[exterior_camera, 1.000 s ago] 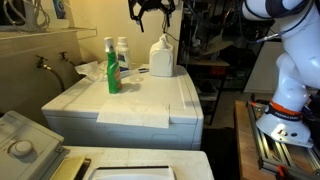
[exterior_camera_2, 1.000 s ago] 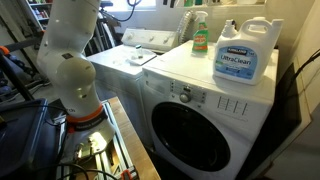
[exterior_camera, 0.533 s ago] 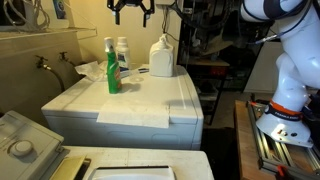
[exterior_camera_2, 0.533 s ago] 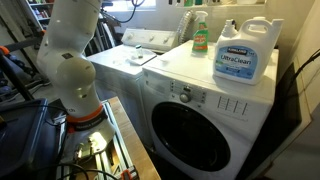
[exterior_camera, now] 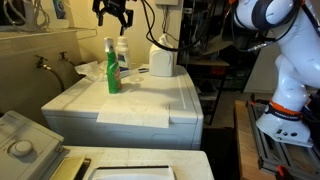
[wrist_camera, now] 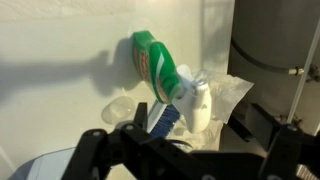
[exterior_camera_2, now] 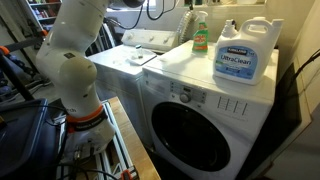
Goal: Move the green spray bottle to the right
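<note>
The green spray bottle [exterior_camera: 112,68] stands upright at the back left of the white washer top [exterior_camera: 140,100], next to a smaller white labelled bottle [exterior_camera: 123,57]. It also shows in an exterior view [exterior_camera_2: 200,32]. My gripper [exterior_camera: 113,12] hangs open and empty well above the bottle, not touching it. In the wrist view I look down on the green body [wrist_camera: 150,60] and its pale spray head [wrist_camera: 196,105], which lie between and beyond my dark open fingers [wrist_camera: 185,150].
The wide white jug [exterior_camera: 162,57] stands to the right of the bottles, also seen with its blue label [exterior_camera_2: 245,52]. Crumpled pale plastic [exterior_camera: 90,70] lies behind the bottles. A tap [exterior_camera: 45,62] and the wall are at left. A second machine [exterior_camera: 100,165] is in front.
My gripper has moved left along the top of the view, from above the white jug to above the green spray bottle. The bottles and the jug have not moved.
</note>
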### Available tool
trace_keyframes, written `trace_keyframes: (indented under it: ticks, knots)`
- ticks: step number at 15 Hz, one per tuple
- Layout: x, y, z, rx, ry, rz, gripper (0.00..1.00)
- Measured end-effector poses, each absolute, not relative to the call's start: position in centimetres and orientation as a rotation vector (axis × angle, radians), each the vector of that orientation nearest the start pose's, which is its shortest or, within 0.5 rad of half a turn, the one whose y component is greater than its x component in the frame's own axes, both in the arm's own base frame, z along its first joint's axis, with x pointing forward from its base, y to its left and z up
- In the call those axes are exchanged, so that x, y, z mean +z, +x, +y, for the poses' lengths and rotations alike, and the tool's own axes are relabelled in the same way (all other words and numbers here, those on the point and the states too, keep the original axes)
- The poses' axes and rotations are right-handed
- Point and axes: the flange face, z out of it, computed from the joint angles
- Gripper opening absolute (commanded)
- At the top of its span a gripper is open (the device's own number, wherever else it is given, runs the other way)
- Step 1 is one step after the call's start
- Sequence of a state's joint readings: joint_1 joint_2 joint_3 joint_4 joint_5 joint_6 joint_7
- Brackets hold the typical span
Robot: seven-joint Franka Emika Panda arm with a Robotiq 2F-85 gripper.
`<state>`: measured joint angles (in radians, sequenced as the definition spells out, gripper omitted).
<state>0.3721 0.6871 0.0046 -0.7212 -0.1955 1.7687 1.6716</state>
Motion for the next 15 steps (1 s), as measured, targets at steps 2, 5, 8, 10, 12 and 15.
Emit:
trace_keyframes:
  ticks: [2,5,8,10,12,15]
  knots:
    - [57.7,71.6,25.1,-0.589,-2.326,1.800,1.00]
    - [55.8,72.3,25.0,-0.601,-2.342,1.826,1.00]
    - [56.3,72.1,25.0,-0.603,-2.338,1.819,1.00]
    - [55.9,72.2,25.3,-0.594,-2.345,1.815,0.95]
    - [55.1,72.2,25.8,-0.585,-2.359,1.812,0.83]
    - [54.0,72.2,26.7,-0.588,-2.381,1.807,0.59]
